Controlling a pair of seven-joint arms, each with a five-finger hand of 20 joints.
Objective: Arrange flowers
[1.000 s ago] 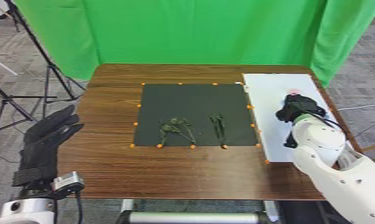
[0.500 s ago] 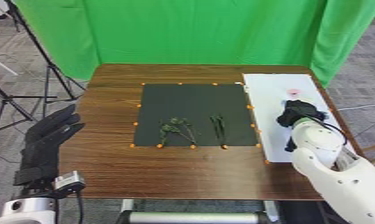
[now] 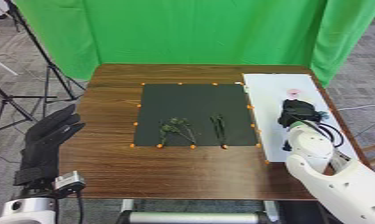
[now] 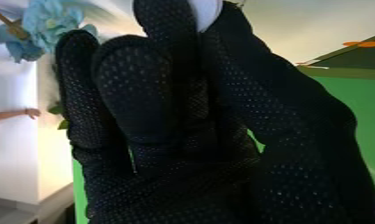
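In the head view my right hand [image 3: 299, 112] is over the white sheet [image 3: 271, 120], on the near side of a pink flower [image 3: 294, 93]. A blue flower [image 3: 324, 115] shows beside the hand. The right wrist view has my right hand [image 4: 210, 135] with thumb and fingertips together on a small pale thing [image 4: 205, 11]; what it is cannot be told. Blue petals [image 4: 57, 22] are beyond the fingers. Green stems [image 3: 176, 129] and more stems [image 3: 219, 129] lie on the dark mat [image 3: 183, 102]. My left hand [image 3: 48, 140] is off the table's left side, fingers straight.
The brown table [image 3: 183, 175] surrounds the mat and runs along the near side. Orange markers [image 3: 193, 146] line the mat's edges. A green curtain [image 3: 192, 32] hangs behind the table, and black stands [image 3: 46, 60] are at the far left.
My right hand has drawn back a little toward the near edge. The left hand has kept still.
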